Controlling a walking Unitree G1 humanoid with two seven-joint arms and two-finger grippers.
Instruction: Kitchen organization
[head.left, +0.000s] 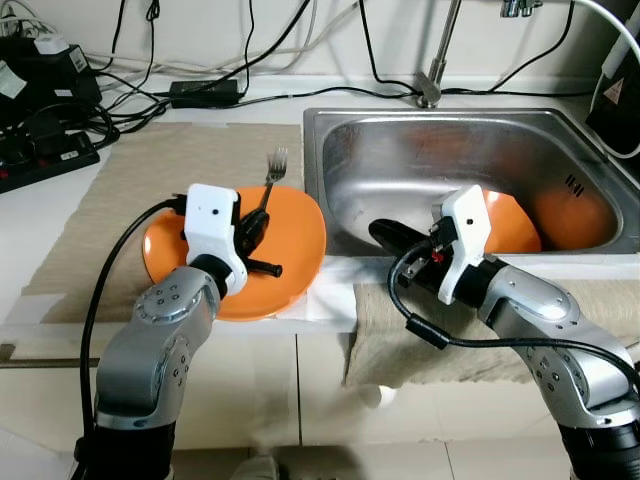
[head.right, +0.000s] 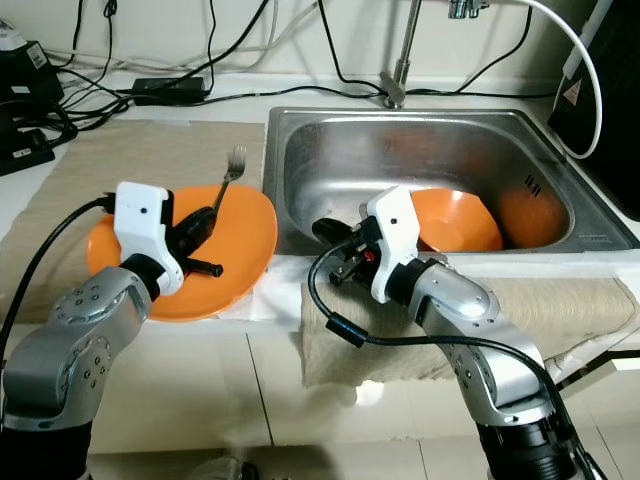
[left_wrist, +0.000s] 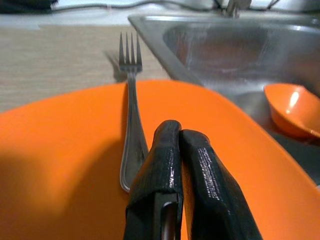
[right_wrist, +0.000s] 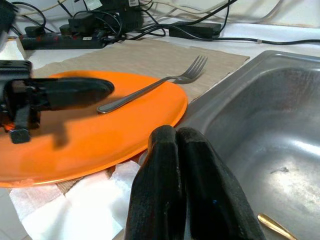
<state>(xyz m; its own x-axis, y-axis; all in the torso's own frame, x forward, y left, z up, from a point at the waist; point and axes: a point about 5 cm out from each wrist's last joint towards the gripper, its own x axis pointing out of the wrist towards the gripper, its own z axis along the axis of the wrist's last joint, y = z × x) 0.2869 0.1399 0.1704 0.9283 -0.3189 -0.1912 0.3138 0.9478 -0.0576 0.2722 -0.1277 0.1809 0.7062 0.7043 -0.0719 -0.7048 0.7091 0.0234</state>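
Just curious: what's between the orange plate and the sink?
Between the orange plate and the sink, the right wrist view shows white paper towel and the sink's steel rim.

Fork (head.right: 228, 172) on orange plate (head.right: 245, 240), apparently beside sink (head.right: 300, 150)

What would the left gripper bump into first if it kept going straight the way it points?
Probably the fork. The left gripper, fingers shut, hovers over the orange plate, and the fork's handle end lies just ahead beside its tips. Whether it would hit the fork or slide past is unclear.
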